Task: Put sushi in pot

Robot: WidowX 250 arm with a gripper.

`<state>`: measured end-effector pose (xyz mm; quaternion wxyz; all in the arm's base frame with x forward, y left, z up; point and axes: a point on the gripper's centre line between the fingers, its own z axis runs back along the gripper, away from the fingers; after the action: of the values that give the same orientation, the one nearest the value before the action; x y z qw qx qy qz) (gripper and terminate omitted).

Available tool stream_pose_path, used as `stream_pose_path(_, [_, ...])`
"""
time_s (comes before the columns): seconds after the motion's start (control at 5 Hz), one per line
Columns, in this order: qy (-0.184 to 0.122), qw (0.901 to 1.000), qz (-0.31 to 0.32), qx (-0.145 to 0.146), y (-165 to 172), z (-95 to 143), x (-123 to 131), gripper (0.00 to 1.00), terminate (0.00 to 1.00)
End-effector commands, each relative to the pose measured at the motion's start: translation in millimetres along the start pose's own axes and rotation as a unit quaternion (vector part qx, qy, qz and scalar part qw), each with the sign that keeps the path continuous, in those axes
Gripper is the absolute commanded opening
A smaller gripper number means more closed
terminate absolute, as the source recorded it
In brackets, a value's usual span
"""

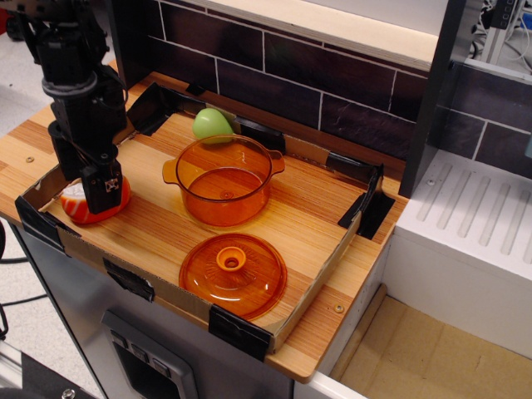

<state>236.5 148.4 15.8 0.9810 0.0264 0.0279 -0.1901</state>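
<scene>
Gripper: the black gripper (93,189) hangs directly over the sushi (96,204), its fingers reaching down onto the wedge at the near-left corner of the cardboard-walled tray (328,241).
Jaws: they straddle the sushi, one finger on the far side and one on the near side; whether they have closed on it cannot be told from this view.
Sushi: it lies under and between the jaws on the tray floor, mostly hidden by the gripper, with orange-red edges showing to either side.
Long axis: the wedge appears to run left to right across the jaws, so the fingers seem to cross its short way.
Pot: the translucent orange pot (224,179) stands empty and uncovered to the right of the jaws, well apart.
Lid: the orange lid (233,274) lies flat on the tray, nearer the camera than the pot.
Green toy: the round light-green toy (212,125) sits just behind the pot.
</scene>
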Motion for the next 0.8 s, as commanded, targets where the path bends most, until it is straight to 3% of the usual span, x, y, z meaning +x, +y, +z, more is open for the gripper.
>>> stream_pose_path(0.0, [0.006, 0.9997, 0.004, 0.022, 7, -7, 6, 1.00, 0.00])
stream_pose_path(0.2, [0.002, 1.0000, -0.002, -0.001, 5, 4, 5, 0.00, 0.00])
stream_pose_path(0.6, [-0.031, 0.9988, 0.034, -0.014, -10, 58, 22, 0.00, 0.00])
